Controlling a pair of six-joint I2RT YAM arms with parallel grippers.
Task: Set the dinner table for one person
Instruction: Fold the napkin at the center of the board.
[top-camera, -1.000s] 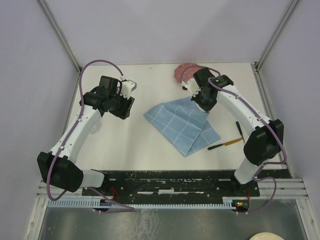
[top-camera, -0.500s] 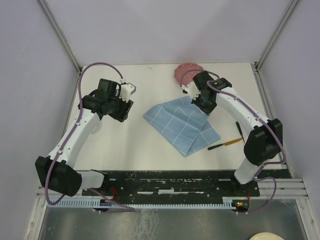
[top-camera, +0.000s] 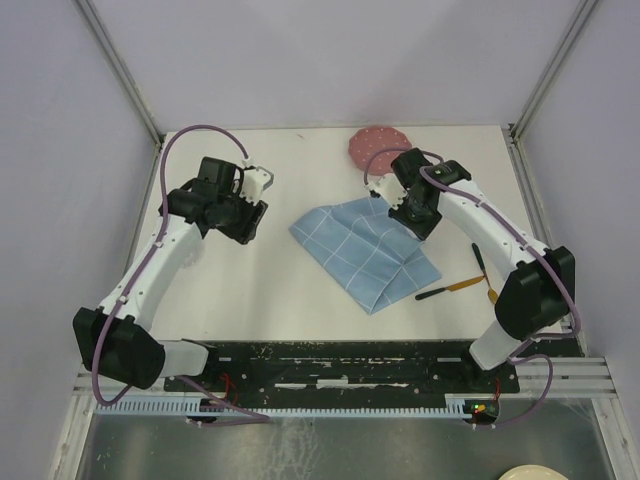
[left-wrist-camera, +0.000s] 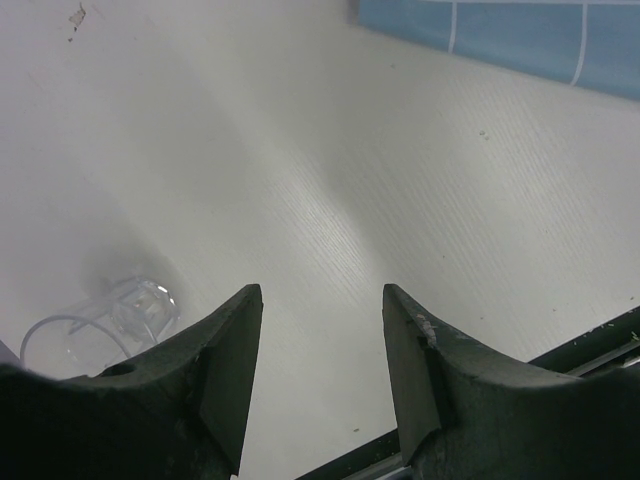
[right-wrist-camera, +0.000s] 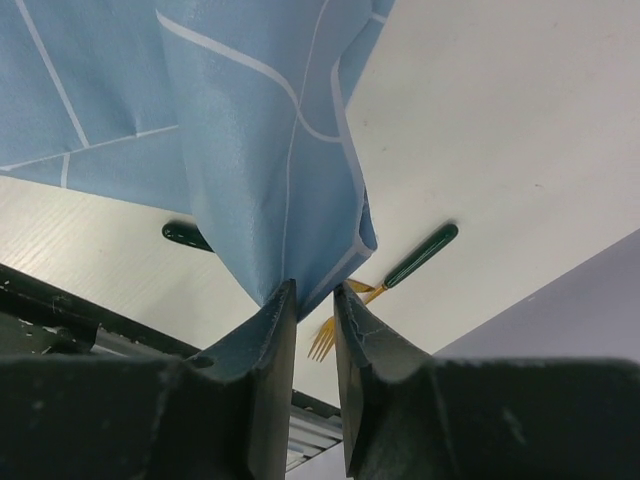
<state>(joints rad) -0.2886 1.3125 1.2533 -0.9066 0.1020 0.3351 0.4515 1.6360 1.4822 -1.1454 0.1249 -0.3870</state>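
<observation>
Above placemat (top-camera: 365, 252) | right pincer (right-wrist-camera: 315, 300) letting go of its corner | left pincer (left-wrist-camera: 320, 345) parted, hovering over dinner table (top-camera: 250, 290)

The right gripper (top-camera: 418, 215) hides the placemat (top-camera: 365, 250) corner from above, and the placemat covers part of a dark-handled utensil (right-wrist-camera: 182, 235).

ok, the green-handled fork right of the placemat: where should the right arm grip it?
The fork lies flat on the dinner table, so come from straight above. Grip mid-handle, jaws across its narrow width; the handle end nearest the placemat leaves less room.
</observation>
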